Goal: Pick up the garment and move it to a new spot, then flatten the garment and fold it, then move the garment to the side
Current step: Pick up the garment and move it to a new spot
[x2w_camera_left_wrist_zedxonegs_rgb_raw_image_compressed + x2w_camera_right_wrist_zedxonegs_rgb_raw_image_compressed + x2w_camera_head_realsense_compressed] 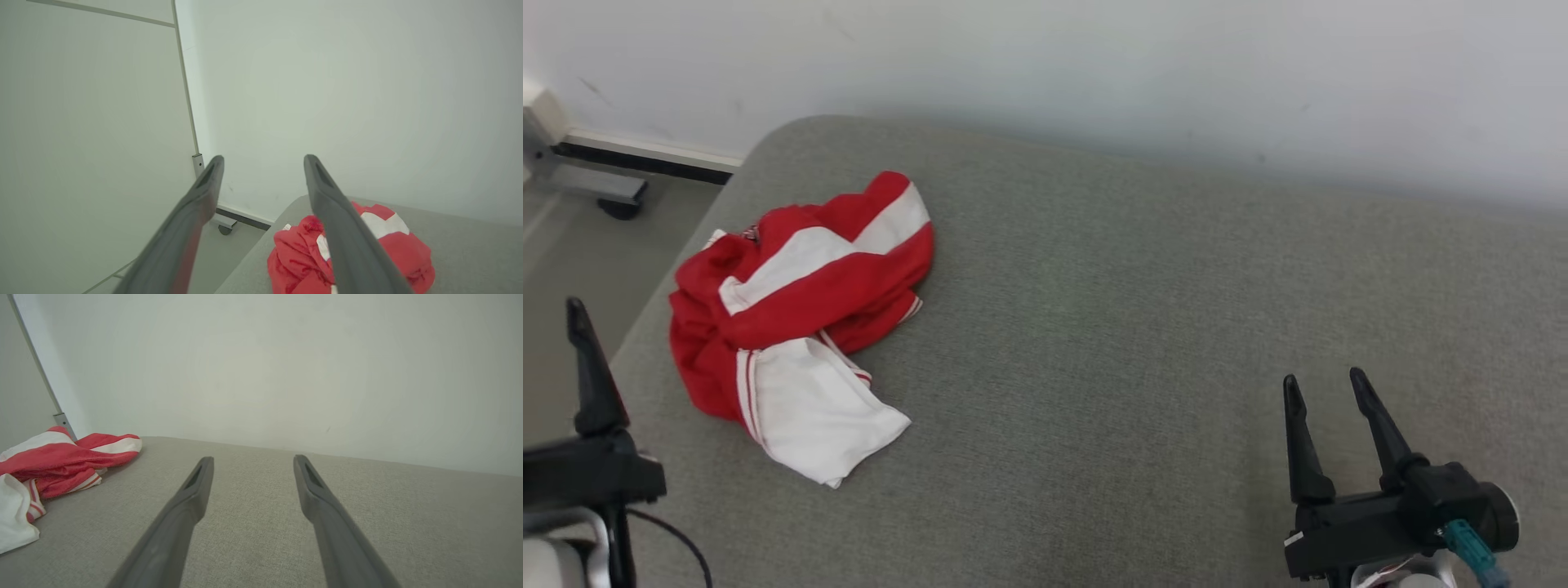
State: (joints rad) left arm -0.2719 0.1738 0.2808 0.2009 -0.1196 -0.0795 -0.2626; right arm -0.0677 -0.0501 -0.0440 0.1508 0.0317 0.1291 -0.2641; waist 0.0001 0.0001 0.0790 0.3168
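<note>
Pickup looked unstarted: garment [796, 318] lay crumpled; left gripper [264, 159] near it, right gripper [1323, 377] well apart, both spread empty, needing a reach.

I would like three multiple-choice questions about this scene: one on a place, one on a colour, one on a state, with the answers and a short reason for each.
1. Where on the grey surface does the garment lie?
A) on its left part
B) in its middle
C) at its right edge

2. Which colours does the garment have?
A) blue and yellow
B) red and white
C) all black

3. How do the left gripper and the right gripper stand?
A) both open, empty
B) both shut on the garment
C) left open, right shut

Answers:
1 A, it lies near the left edge in the head view.
2 B, it is red cloth with white bands.
3 A, each pair of fingers is spread with nothing between.
</note>
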